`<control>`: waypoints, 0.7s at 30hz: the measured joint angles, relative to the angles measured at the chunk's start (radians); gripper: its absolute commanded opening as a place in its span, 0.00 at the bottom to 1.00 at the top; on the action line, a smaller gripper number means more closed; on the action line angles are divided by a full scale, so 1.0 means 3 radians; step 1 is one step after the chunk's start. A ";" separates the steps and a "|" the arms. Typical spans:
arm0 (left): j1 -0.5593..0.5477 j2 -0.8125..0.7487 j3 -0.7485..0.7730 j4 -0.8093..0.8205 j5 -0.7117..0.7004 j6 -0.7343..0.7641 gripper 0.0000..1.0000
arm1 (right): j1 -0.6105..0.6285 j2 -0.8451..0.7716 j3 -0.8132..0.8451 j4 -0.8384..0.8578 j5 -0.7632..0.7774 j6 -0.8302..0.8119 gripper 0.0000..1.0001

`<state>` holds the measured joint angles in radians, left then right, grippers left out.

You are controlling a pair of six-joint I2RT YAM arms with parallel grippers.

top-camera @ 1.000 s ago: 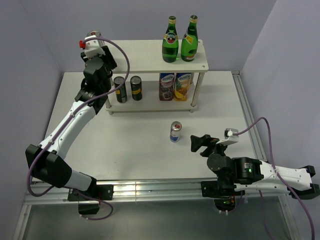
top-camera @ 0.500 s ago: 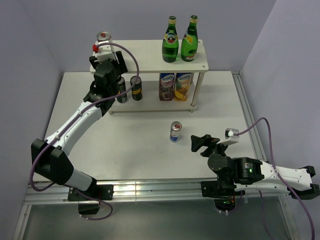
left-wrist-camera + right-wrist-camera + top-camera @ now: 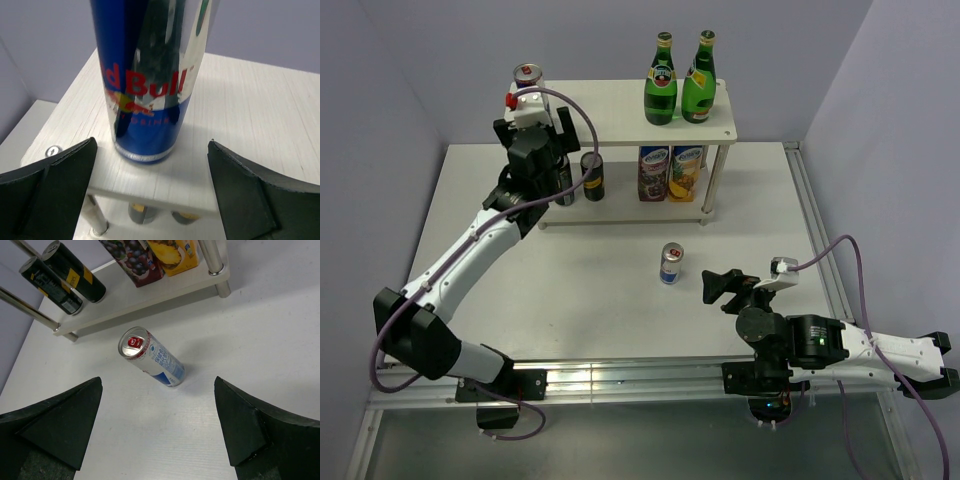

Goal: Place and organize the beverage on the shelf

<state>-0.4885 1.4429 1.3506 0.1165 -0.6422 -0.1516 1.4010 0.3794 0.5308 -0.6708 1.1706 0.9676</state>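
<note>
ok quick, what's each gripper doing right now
left gripper: open, straddling the can on the shelf, not touching it
right gripper: open, holding nothing

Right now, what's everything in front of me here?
shelf: one, pale boards, metal legs, back of table
green bottles: two, top board, right end
blue-and-silver can on top board: one, left end
blue-and-silver can on table: one, standing, centre
dark cans: two, lower board, left
juice cartons: two, purple and yellow, lower board, right
table: one, white
left gripper: black, open, flanking the top-board can
right gripper: black, open, facing the table can
</note>
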 measured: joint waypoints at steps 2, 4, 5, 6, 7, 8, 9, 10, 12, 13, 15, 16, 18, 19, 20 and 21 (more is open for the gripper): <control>-0.0034 -0.0065 -0.0001 -0.0130 -0.0045 -0.0031 0.99 | 0.0000 -0.0003 0.0000 0.0000 0.0000 0.0000 1.00; -0.0074 -0.0160 -0.0005 -0.0295 -0.0080 -0.0079 0.99 | 0.0000 -0.0005 -0.0001 0.0000 0.0000 -0.0001 1.00; -0.0090 -0.0217 -0.0018 -0.0361 -0.0086 -0.0094 0.99 | 0.0000 -0.0008 -0.0001 0.0001 0.0000 -0.0001 1.00; -0.0100 -0.0271 -0.0024 -0.0429 -0.0092 -0.0103 0.99 | 0.0000 -0.0010 -0.0001 0.0001 0.0000 -0.0001 1.00; -0.0113 -0.0340 -0.0027 -0.0496 -0.0095 -0.0121 0.99 | 0.0000 -0.0011 -0.0001 0.0003 0.0000 -0.0001 1.00; -0.0126 -0.0404 -0.0027 -0.0548 -0.0095 -0.0131 0.99 | 0.0000 -0.0013 -0.0001 0.0004 0.0000 -0.0001 1.00; -0.0136 -0.0458 -0.0027 -0.0594 -0.0095 -0.0149 0.99 | 0.0000 -0.0013 -0.0001 0.0005 0.0000 -0.0001 1.00; -0.0153 -0.0530 -0.0027 -0.0664 -0.0098 -0.0163 0.99 | 0.0000 -0.0013 -0.0001 0.0006 0.0000 -0.0001 1.00; -0.0191 -0.0635 -0.0025 -0.0774 -0.0111 -0.0187 0.99 | 0.0000 -0.0011 -0.0001 0.0008 0.0000 -0.0001 1.00; -0.0226 -0.0698 -0.0025 -0.0856 -0.0117 -0.0206 0.99 | 0.0000 -0.0011 -0.0001 0.0008 0.0000 -0.0001 1.00; -0.0343 -0.0832 -0.0033 -0.1007 -0.0097 -0.0263 0.99 | 0.0000 -0.0011 -0.0001 0.0006 0.0000 0.0000 1.00; -0.0425 -0.0914 -0.0060 -0.1083 -0.0056 -0.0286 0.99 | 0.0000 -0.0011 -0.0001 0.0008 0.0000 0.0000 1.00; -0.0649 -0.1152 -0.0230 -0.1114 0.0081 -0.0356 0.99 | 0.0000 -0.0011 -0.0001 0.0008 0.0000 0.0000 1.00; -0.0791 -0.1312 -0.0398 -0.1096 0.0224 -0.0393 0.99 | 0.0000 -0.0011 -0.0001 0.0008 0.0000 0.0000 1.00; -0.0916 -0.1459 -0.0595 -0.1041 0.0374 -0.0413 0.99 | 0.0000 -0.0010 -0.0001 0.0008 0.0001 0.0001 1.00; -0.1020 -0.1568 -0.0791 -0.1005 0.0533 -0.0426 0.99 | 0.0000 -0.0008 -0.0001 0.0006 0.0001 0.0001 1.00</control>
<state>-0.7944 0.9726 1.1133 -0.1848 -0.4824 -0.2794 1.4010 0.3771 0.5304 -0.6689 1.1709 0.9680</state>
